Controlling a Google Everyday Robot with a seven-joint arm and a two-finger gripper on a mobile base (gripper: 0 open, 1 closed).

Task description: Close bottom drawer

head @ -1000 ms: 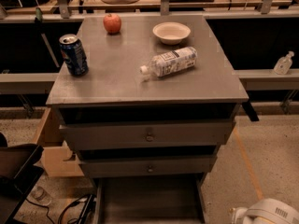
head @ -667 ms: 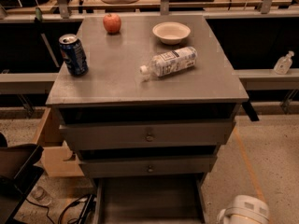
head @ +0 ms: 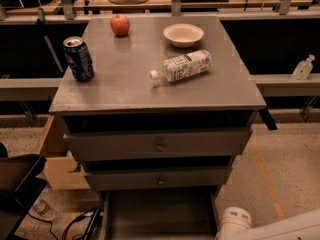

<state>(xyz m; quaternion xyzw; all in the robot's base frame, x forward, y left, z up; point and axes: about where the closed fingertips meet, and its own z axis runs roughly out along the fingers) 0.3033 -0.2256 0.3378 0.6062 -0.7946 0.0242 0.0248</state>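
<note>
The grey cabinet [head: 150,91] fills the middle of the camera view. Its bottom drawer [head: 160,215] is pulled far out toward me. I see its empty grey inside and side walls; its front and knob are cut off by the lower edge. A white arm segment [head: 235,225] comes in at the lower right, just beside the drawer's right wall. My gripper is out of view, below the frame.
The top drawer [head: 160,145] and the middle drawer [head: 159,179] stand slightly out. On the cabinet top are a blue can [head: 78,58], an apple [head: 120,24], a bowl [head: 183,34] and a lying bottle [head: 182,66]. A cardboard box [head: 55,159] and cables [head: 75,224] lie at the left.
The white arm segment has moved left along the lower edge, from the right corner to beside the open bottom drawer. The drawers and tabletop objects have not moved.
</note>
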